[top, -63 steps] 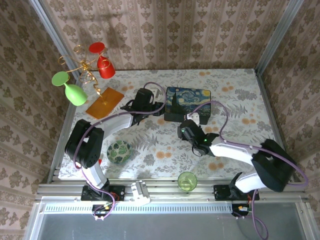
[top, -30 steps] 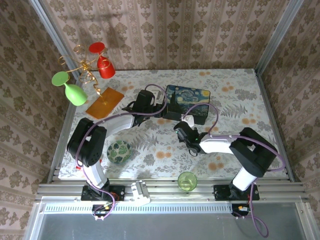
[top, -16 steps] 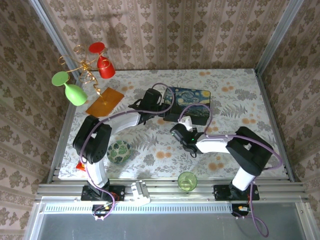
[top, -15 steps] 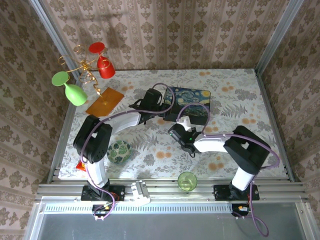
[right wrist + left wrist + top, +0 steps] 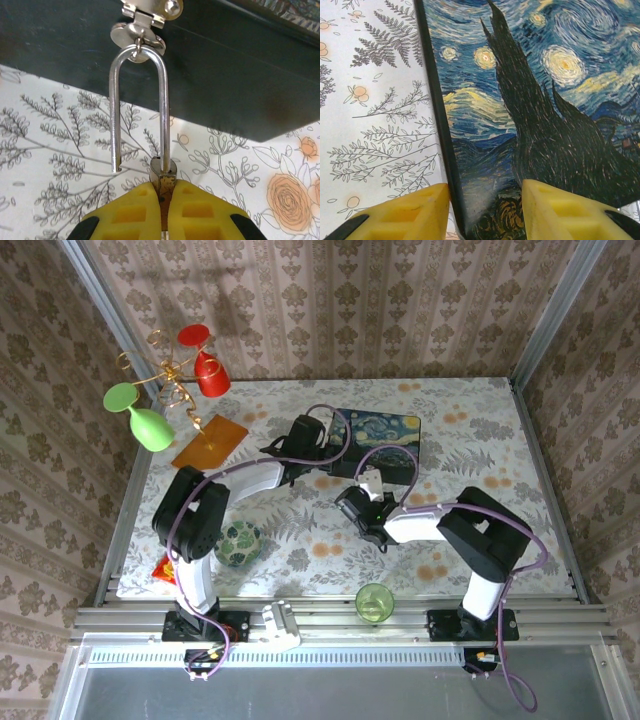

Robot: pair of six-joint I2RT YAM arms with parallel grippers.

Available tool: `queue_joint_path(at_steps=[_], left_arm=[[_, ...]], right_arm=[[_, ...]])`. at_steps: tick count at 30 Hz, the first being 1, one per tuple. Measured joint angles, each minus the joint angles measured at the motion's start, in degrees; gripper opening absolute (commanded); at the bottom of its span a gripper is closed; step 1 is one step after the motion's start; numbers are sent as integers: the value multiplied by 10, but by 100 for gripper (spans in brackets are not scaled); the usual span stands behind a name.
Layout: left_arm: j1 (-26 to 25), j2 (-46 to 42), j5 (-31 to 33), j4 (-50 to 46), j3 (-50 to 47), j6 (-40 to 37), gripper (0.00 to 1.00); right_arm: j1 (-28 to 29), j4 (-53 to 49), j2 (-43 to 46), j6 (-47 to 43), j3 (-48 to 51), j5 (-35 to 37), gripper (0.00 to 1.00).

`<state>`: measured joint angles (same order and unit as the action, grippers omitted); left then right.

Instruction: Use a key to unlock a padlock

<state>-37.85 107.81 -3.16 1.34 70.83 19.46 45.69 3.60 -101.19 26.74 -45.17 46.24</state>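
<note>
One shackle (image 5: 163,110) leg free above right gripper (image 5: 162,192), clamped on padlock (image 5: 161,175); left gripper (image 5: 484,187) jaws apart astride box (image 5: 545,100). Unlocked, apparently; next, unhook shackle.

Table (image 5: 470,440) has a floral cloth. Painted box (image 5: 385,432) lies flat on it, its left edge between the left gripper (image 5: 326,458) fingers and its front side just ahead of the right gripper (image 5: 372,478). Orange tile (image 5: 210,447) lies well left of the left gripper. Patterned bowl (image 5: 238,541) sits left of the right gripper. Green glass (image 5: 373,602) stands well behind the right gripper, at the near edge. Red packet (image 5: 165,568) lies far left.
</note>
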Motion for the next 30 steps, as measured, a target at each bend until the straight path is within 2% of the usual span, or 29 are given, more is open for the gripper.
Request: queue_joint_path(at_steps=[8, 13, 15, 17, 18, 23, 26, 30], left_arm=[[0, 2, -12, 6, 0, 9, 41], [-1, -1, -27, 9, -5, 17, 41], [-1, -7, -33, 4, -9, 19, 41], [0, -15, -37, -11, -10, 19, 42], [0, -18, -40, -20, -10, 19, 43], [7, -37, -53, -44, -7, 19, 45], [13, -40, -57, -64, 11, 17, 46], [22, -40, -56, -104, 60, 2, 46]], right_arm=[[-9, 39, -33, 28, -15, 33, 0], [-32, 57, -56, 64, -40, 29, 0], [-35, 57, -62, 67, -50, 21, 10], [-35, 56, -63, 68, -53, 10, 33], [-33, 54, -63, 71, -53, 4, 39], [-26, 52, -54, 79, -35, -35, 59], [-32, 77, 3, 78, 30, -90, 72], [-110, 110, 126, 75, 101, -236, 72]])
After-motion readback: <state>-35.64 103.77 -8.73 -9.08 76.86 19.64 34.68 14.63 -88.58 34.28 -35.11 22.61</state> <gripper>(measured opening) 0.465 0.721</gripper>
